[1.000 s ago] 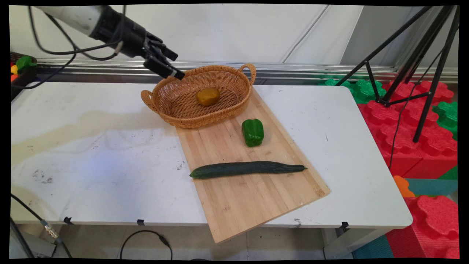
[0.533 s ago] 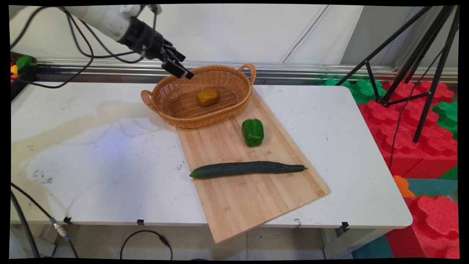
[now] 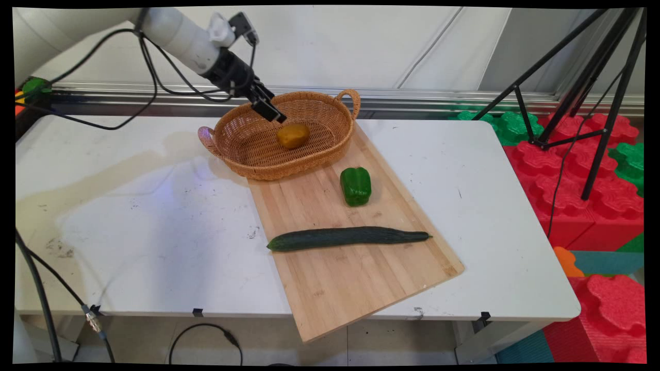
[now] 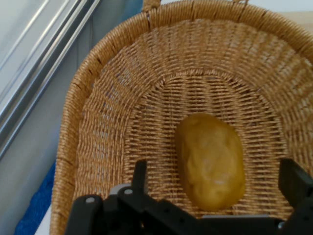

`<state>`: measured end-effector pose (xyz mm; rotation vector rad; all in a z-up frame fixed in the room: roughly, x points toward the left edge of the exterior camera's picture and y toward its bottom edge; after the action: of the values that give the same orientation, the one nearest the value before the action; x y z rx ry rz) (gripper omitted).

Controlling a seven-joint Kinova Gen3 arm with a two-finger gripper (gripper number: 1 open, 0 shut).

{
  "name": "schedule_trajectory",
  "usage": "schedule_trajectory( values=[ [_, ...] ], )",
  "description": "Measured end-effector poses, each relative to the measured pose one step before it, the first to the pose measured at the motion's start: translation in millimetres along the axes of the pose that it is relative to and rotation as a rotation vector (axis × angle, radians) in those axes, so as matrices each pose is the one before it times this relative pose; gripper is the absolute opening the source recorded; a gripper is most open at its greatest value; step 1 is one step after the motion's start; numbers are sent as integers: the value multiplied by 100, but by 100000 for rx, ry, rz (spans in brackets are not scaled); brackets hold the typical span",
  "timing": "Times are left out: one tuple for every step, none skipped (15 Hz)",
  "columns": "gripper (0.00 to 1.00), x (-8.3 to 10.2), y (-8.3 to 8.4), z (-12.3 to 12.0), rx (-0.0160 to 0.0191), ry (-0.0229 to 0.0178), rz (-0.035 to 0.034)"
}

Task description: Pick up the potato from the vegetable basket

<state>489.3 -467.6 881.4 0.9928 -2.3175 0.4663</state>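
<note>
Pincer [image 4: 215, 188] spread wide, empty, angled into basket [image 3: 242, 149] so its fingers flank the potato [image 4: 210, 161] lying inside.

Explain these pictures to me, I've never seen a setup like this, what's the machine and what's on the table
The machine is a white robot arm ending in a black two-finger gripper. One picture looks down across the white table from a fixed camera. The other comes from a camera on the hand, looking along the open fingers. The gripper holds nothing. It hangs over a wicker basket with a potato inside, which shows between the fingers in the hand view. The basket's near end sits on a wooden cutting board, which also carries a green bell pepper and a cucumber.
</note>
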Motion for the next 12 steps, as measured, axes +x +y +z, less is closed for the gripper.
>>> schedule_trajectory(
  values=[
    [100,11,-118,614,-148,-601,-105],
    [100,46,-150,908,-310,-864,-144],
    [100,80,-107,1016,-571,-878,-129],
    [100,46,-75,954,-717,-875,-145],
    [100,28,-40,754,-661,-723,-102],
    [100,1,-6,797,-819,-805,-101],
    [100,-42,-4,713,-786,-881,-118],
    [100,-67,4,553,-602,-769,-29],
    [100,-133,0,558,-525,-896,-83],
    [100,-98,-6,502,-407,-683,-57],
    [100,-87,-9,378,-232,-486,-74],
    [100,-58,-15,223,-93,-226,-118]
  ],
)
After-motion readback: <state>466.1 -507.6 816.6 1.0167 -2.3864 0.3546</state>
